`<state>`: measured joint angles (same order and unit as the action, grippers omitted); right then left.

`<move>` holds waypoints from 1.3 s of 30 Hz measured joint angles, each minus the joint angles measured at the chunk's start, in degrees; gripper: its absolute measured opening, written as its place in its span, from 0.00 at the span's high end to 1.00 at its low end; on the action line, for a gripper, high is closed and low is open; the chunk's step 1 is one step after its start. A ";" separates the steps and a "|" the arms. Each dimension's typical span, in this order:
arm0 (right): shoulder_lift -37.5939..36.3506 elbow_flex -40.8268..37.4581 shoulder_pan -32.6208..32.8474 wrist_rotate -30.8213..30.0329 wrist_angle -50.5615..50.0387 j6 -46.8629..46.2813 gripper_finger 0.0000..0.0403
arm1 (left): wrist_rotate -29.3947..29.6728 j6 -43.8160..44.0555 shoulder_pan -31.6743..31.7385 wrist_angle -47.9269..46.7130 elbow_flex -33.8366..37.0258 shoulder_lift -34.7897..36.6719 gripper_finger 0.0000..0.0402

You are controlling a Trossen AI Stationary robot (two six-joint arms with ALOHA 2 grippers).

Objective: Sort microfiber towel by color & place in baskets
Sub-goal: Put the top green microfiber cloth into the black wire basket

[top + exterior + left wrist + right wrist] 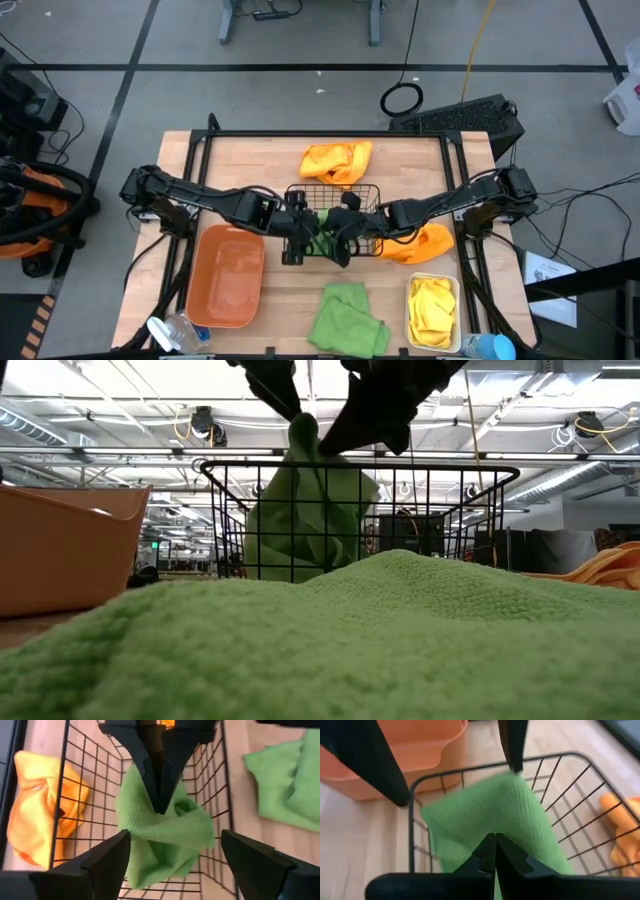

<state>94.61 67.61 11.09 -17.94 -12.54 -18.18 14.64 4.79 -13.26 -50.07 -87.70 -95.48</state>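
A green microfiber towel point(165, 835) hangs inside the black wire basket point(368, 192) at mid-table. My right gripper point(495, 840), reaching in from the right, is shut on it. My left gripper point(175, 834), coming from the left, is open, one finger on each side of the hanging towel, apart from it. A second green towel point(345, 318) lies flat near the table's near edge. One orange towel point(337, 160) lies beyond the basket, and another point(425, 243) lies right of it. Yellow towels point(433, 305) sit in the white bin point(410, 320). The orange bin point(228, 275) stands left. My right gripper pinches the green towel's bunched upper part point(150, 812) between its two shut fingers point(145, 770), coming from above and pointing down. The towel hangs below them in loose folds, its lower part point(290, 550) inside the basket. Whether it rests on the basket floor does not show.
Water bottles stand at the near edge, one left point(180, 332) and one right point(490, 347). The near green towel fills the foreground of the low view point(400, 640). A black frame point(320, 134) runs along the table's far side. Bare wood lies between the orange bin and the near green towel.
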 joint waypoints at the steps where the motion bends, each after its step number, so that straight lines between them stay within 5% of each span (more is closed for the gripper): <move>1: 0.00 0.00 -0.22 -0.18 0.63 0.30 1.00 | 0.07 -0.61 0.08 0.03 0.00 -0.03 0.22; 8: 2.93 0.04 -2.88 -3.74 0.17 0.90 1.00 | 0.97 -2.72 0.82 0.71 0.00 -0.64 0.22; 18: 10.49 0.09 -5.83 7.88 0.74 -1.77 1.00 | 8.10 -2.06 0.27 -4.30 0.00 -0.61 0.22; 39: -2.95 -0.04 -4.51 5.86 -13.56 -2.81 1.00 | 8.20 7.44 -6.40 -7.17 -0.02 3.68 0.22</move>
<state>91.66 67.57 6.58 -12.08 -26.10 -20.99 22.84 12.22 -19.66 -57.24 -87.72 -91.80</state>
